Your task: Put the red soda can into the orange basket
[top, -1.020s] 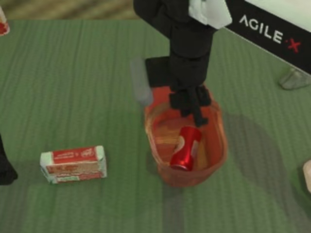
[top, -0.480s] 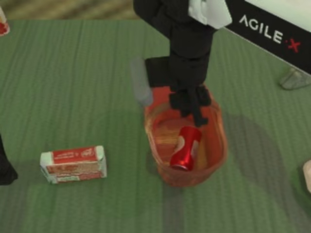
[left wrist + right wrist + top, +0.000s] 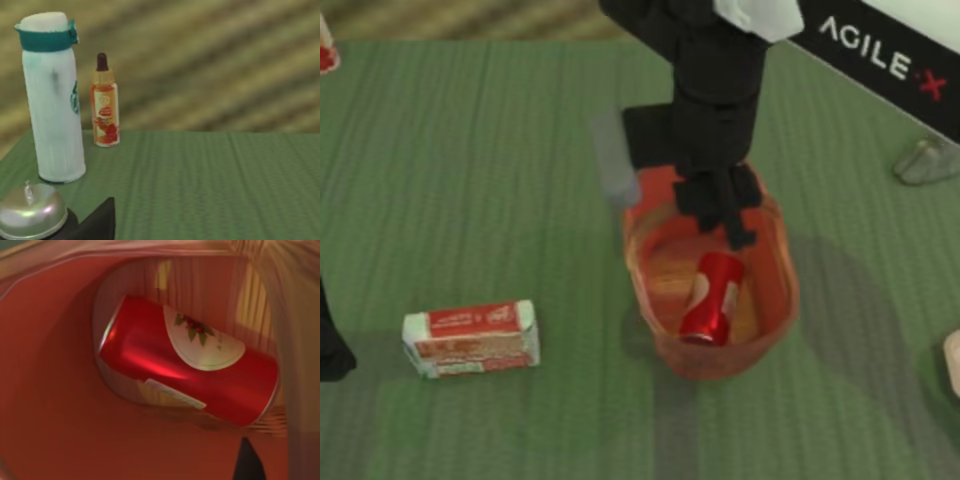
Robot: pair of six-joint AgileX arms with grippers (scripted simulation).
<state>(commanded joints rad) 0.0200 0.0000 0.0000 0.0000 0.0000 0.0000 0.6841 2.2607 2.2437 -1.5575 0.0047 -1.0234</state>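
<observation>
From above, we are looking straight down on the basket (image 3: 778,300), with the box (image 3: 472,338) well to its left. Our right wrist camera is peering very closely into that same basket (image 3: 45,405), sharing the can (image 3: 187,372) (image 3: 711,297) with the top view. Our left wrist camera is facing level across the table, away from the basket, toward a flask (image 3: 52,100) and bottle (image 3: 104,102).

orange basket (image 3: 775,330) far rim hidden by right arm (image 3: 710,120)
</observation>
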